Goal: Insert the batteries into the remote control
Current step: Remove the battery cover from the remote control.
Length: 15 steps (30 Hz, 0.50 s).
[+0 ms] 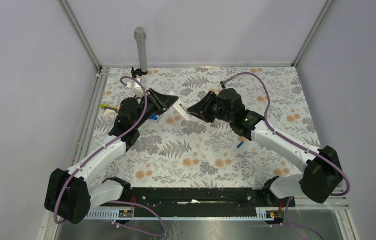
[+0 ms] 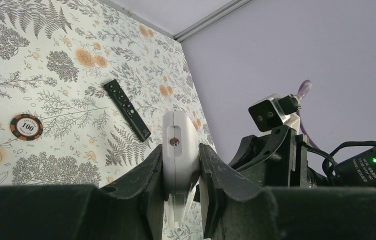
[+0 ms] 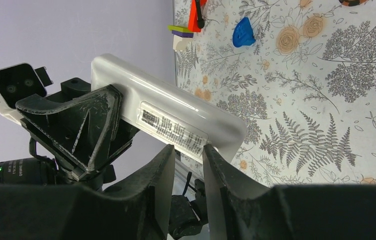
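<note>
The floral table (image 1: pixel 201 155) lies under the white remote control (image 1: pixel 178 108), which is held clear of it at mid-table. The left gripper (image 2: pixel 180 148) clamps this remote control edge-on, its fingers (image 2: pixel 145 175) pressed to both of the remote's flat faces. The right gripper (image 3: pixel 189 149) meets the remote control's free end from the opposite side. Its fingers (image 3: pixel 158 180) stand a narrow gap apart right at the labelled back, and I cannot tell whether they pinch anything. A black remote (image 2: pixel 127 109) lies flat on the table beyond the white remote control, with an orange poker chip (image 2: pixel 26 126) near it. A blue blob-shaped piece (image 3: pixel 244 31) sits on the left arm's side of the remote control. One blue battery (image 1: pixel 239 144) lies on the table well apart from the remote control, on the right arm's side.
</note>
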Motion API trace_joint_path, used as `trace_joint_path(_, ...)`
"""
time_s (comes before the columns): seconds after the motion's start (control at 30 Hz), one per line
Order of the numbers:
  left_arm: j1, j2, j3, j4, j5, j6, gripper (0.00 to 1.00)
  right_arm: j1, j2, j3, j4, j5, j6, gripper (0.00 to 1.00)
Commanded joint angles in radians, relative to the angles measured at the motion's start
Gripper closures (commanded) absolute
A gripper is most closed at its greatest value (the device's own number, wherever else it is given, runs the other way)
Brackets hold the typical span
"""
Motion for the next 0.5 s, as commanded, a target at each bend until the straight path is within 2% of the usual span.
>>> trace_joint_path(0.0, 0.0, -0.002, 0.038, 0.082, -0.007, 0.011, 1.0, 0.008, 0.016, 0.013, 0.016, -0.029, 0.021, 0.65)
trace_joint_path(0.3, 0.0, 0.008, 0.047, 0.092, -0.003, 0.007, 1.0, 0.009, 0.032, 0.021, -0.01, -0.024, 0.018, 0.65)
trace_joint_path(0.47, 0.0, 0.006, 0.052, 0.119, 0.047, -0.021, 1.0, 0.008, 0.048, 0.018, 0.009, -0.02, 0.023, 0.65)
